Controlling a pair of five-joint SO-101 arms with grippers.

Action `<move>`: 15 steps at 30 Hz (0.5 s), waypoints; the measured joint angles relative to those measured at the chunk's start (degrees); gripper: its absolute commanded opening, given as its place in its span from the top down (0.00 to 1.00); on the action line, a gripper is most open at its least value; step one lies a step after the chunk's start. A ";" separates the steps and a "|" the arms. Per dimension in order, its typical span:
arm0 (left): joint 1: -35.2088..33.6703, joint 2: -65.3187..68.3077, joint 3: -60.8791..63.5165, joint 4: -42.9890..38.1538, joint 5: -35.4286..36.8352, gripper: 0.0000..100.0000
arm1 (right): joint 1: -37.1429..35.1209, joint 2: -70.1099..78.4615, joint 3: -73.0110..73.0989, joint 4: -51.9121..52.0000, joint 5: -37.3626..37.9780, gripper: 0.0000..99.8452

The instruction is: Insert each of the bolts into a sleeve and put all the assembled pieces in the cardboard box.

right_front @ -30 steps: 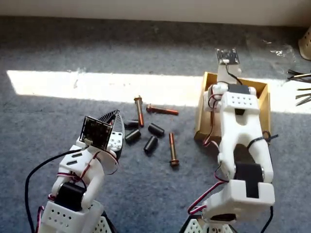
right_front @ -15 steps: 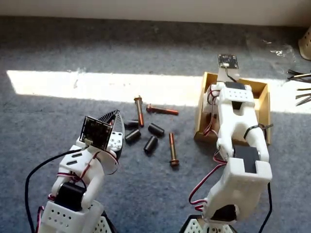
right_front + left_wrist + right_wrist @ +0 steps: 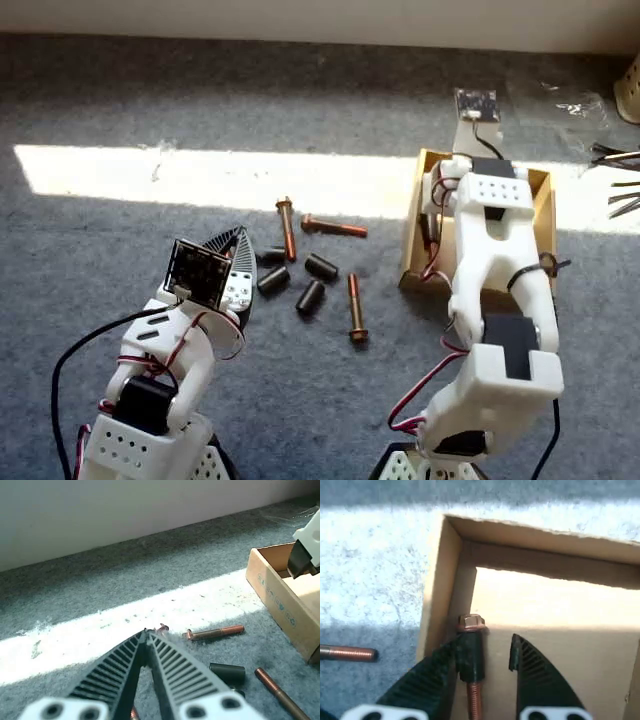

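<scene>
In the right wrist view an assembled bolt in a black sleeve [image 3: 470,652] lies inside the cardboard box [image 3: 436,580], near its wall. My right gripper [image 3: 487,644] is open around the piece: one finger touches the sleeve, the other stands apart from it. In the high view the right arm hangs over the cardboard box [image 3: 413,232]. Three copper bolts [image 3: 288,228] [image 3: 335,228] [image 3: 354,307] and several black sleeves [image 3: 310,297] lie on the carpet. My left gripper [image 3: 240,238] is shut and empty, its tip beside the sleeves. The left gripper [image 3: 146,633] points toward a bolt [image 3: 214,632].
Grey carpet with a sunlit strip across the middle. A wall runs along the far edge. Tools [image 3: 618,180] and a plastic bag [image 3: 560,100] lie at the far right, beyond the box. A sleeve [image 3: 227,672] and another bolt [image 3: 277,692] lie near the box [image 3: 280,605].
The right arm has shifted over the box, its wrist now slightly farther toward the wall. The left arm, bolts and sleeves on the carpet have not moved.
</scene>
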 measured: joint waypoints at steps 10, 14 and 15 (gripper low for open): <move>-3.87 0.00 0.00 0.00 0.00 1.00 | -0.35 -17.32 0.00 1.49 0.00 0.96; -7.03 0.00 0.00 0.00 0.00 1.00 | -2.81 -23.38 0.00 3.16 0.00 0.99; -7.56 0.00 0.00 0.00 0.00 1.00 | -3.52 -24.79 0.00 3.34 0.00 0.99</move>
